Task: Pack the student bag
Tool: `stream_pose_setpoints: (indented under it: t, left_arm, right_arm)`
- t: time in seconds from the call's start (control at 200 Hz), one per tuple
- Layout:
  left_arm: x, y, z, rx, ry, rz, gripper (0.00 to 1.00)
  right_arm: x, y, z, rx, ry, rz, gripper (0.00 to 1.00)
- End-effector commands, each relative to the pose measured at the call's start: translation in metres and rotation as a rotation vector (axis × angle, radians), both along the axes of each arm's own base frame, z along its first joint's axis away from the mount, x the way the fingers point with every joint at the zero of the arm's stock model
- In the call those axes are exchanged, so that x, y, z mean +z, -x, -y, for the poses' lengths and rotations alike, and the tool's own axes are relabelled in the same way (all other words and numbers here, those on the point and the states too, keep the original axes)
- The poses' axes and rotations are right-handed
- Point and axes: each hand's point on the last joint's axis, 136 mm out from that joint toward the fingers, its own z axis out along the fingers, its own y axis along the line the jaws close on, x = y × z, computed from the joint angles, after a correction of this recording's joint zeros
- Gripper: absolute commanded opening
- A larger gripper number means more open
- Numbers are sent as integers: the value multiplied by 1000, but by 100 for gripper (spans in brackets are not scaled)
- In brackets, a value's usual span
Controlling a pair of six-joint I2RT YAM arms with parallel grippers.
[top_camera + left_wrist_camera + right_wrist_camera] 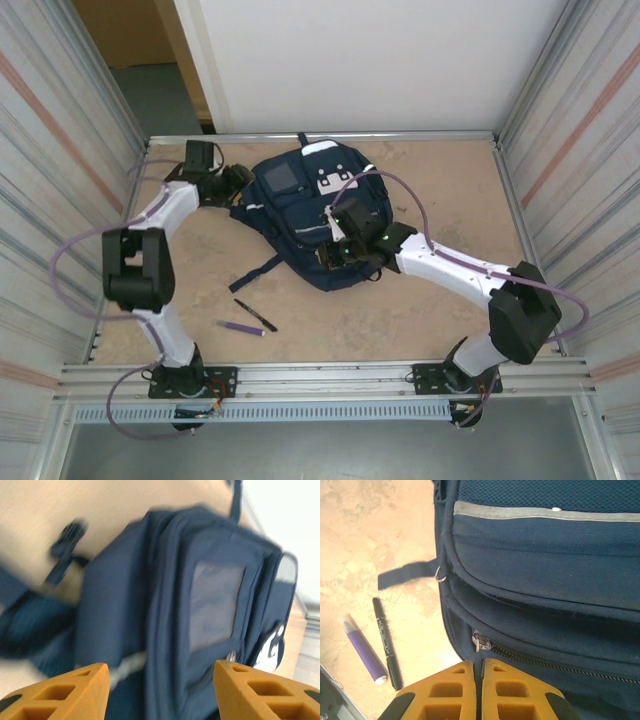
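The student bag point(300, 205) is a navy backpack lying flat in the middle of the table, with its grey square panel point(217, 605) facing up. At the bag's upper left edge my left gripper point(238, 181) is open. In the blurred left wrist view its orange fingertips point(75, 690) stand wide apart above the bag's side, and nothing is between them. My right gripper point(479, 664) rests at the bag's near end point(335, 255). It is shut on the dark pull tab of a front-pocket zipper, just below the metal slider point(481, 642). That zipper looks closed.
A black pen point(255, 315) and a purple marker point(240, 327) lie on the table in front of the bag's near left corner; both also appear in the right wrist view, the black pen point(387, 642) and the purple marker point(364, 652). A loose strap point(258, 270) trails toward them. Metal walls enclose the table.
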Motion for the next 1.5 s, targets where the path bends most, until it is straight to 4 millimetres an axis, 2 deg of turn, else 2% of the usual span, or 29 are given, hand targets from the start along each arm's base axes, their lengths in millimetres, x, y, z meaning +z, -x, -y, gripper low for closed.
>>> stream_pose_setpoints:
  t: [0.0,0.1,0.17,0.286,0.476,0.611,0.757,0.832,0.947,1.047,1.173,1.263,1.393,1.448,1.498]
  left_arm:
    - [-5,49,3,20,-10,-59,58]
    - [-14,81,31,-30,6,-86,60]
    - [-14,93,52,-55,42,-79,62]
    - [-8,103,76,-91,61,-71,63]
    - [-16,106,95,-15,117,-84,63]
    - [-11,100,103,13,117,-42,63]
    - [-19,104,108,37,110,-95,61]
    - [-11,109,103,75,100,-66,60]
    - [13,112,88,104,20,19,60]
    - [22,114,89,82,4,18,60]
    - [9,117,102,80,49,-10,61]
    - [-6,119,105,99,71,-59,61]
    - [-12,120,112,80,74,-76,61]
    - [-13,121,112,79,69,-87,62]
    - [-18,128,103,125,50,-130,63]
  right_arm:
    - [33,-15,-20,29,-96,82,0]
    - [31,-15,-26,52,-120,67,0]
    - [33,-15,-31,61,-133,48,0]
    - [29,-15,-42,79,-160,28,0]
    - [28,-12,-57,81,-212,-40,0]
    - [20,-7,-65,77,-211,-68,0]
    - [14,-7,-69,63,-222,-97,0]
    - [15,-8,-68,58,-220,-102,0]
    - [18,-7,-66,58,-219,-89,0]
    - [19,-7,-68,66,-231,-91,0]
    - [23,-5,-72,79,-241,-88,0]
    - [22,-5,-73,73,-244,-91,0]
    - [22,-3,-73,73,-247,-92,0]
    - [20,-3,-72,71,-244,-92,0]
    - [19,-4,-71,64,-242,-96,0]
